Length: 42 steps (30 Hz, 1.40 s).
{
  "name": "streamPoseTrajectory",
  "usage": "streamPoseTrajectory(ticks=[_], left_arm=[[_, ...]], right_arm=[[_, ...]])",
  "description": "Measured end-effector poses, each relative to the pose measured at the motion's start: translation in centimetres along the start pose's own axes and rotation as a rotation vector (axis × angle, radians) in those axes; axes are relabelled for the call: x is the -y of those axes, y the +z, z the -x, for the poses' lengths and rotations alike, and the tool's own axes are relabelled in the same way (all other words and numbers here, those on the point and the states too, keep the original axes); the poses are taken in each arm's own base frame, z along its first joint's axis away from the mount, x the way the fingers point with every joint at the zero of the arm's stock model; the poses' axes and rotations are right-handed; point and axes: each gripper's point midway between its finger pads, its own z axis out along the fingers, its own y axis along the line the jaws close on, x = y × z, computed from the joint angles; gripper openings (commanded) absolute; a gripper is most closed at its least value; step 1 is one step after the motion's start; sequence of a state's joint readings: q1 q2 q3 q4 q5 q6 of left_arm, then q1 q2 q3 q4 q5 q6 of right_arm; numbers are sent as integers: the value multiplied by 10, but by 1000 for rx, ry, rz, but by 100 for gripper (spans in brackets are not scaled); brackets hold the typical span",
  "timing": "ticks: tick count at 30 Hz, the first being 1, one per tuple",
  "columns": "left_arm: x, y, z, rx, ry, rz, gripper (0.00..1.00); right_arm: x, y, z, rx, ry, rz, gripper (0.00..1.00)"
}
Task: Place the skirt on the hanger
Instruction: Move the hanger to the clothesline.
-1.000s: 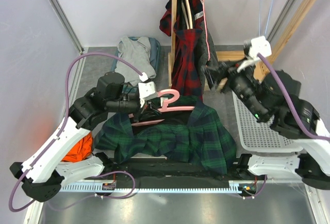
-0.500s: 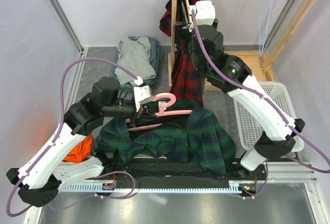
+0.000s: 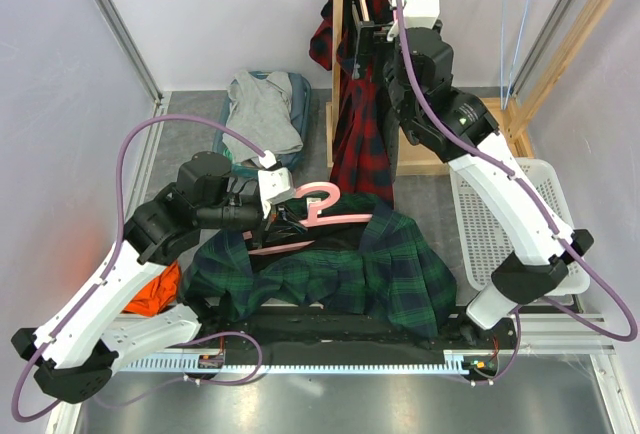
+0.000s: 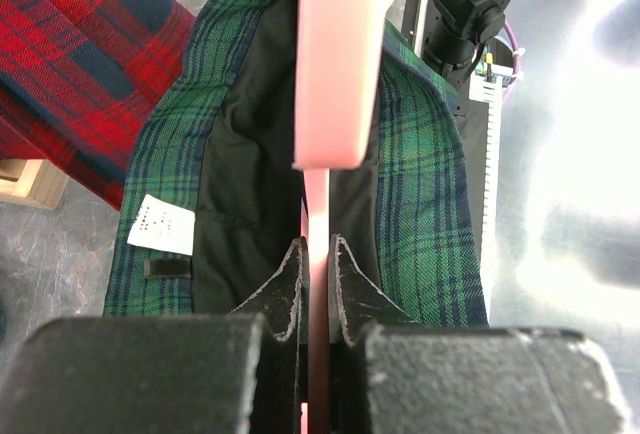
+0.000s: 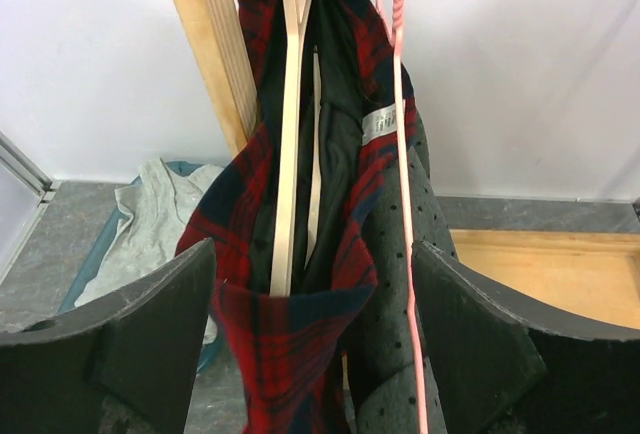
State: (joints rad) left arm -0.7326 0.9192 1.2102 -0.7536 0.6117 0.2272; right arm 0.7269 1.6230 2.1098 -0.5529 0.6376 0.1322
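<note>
Spread across the near table between the 2 arm bases: green plaid skirt (image 3: pixel 350 264), long axis running left to right, black lining showing at the middle of its far side. Behind it, hung on the wooden rack (image 3: pixel 338 54): a red plaid garment (image 3: pixel 360 124). Laid over the exposed lining, roughly along that same axis: pink hanger (image 3: pixel 315 209), pinched tight on its thin edge by the left gripper (image 4: pixel 316 254). Up at the rack, well apart from the skirt, gaping wide on nothing: right gripper (image 5: pixel 312 264). Judged far nearer, the left; skirt opening directly beyond its tips.
</note>
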Motion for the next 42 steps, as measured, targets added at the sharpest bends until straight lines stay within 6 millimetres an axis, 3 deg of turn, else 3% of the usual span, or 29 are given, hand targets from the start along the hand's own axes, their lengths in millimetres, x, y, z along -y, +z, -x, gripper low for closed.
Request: streamPoseTrajectory(ticks=[5, 8, 13, 17, 22, 34, 42], left_arm=[[0, 0, 0, 0, 0, 0, 2], [0, 0, 0, 0, 0, 0, 2], [0, 1, -3, -5, -4, 0, 2], [-1, 1, -4, -6, -4, 4, 2], [0, 0, -6, -5, -3, 9, 2], [-1, -1, -6, -1, 1, 19, 2], [-4, -1, -6, -2, 2, 34, 2]], right_arm=[[-4, 19, -9, -16, 6, 12, 75], [-10, 33, -17, -32, 6, 24, 64], [-17, 49, -28, -55, 13, 30, 42], [-15, 52, -29, -58, 30, 21, 27], [-8, 52, -26, -55, 50, -9, 2], [15, 54, -25, -60, 50, -83, 0], [47, 61, -21, -54, 61, -153, 0]])
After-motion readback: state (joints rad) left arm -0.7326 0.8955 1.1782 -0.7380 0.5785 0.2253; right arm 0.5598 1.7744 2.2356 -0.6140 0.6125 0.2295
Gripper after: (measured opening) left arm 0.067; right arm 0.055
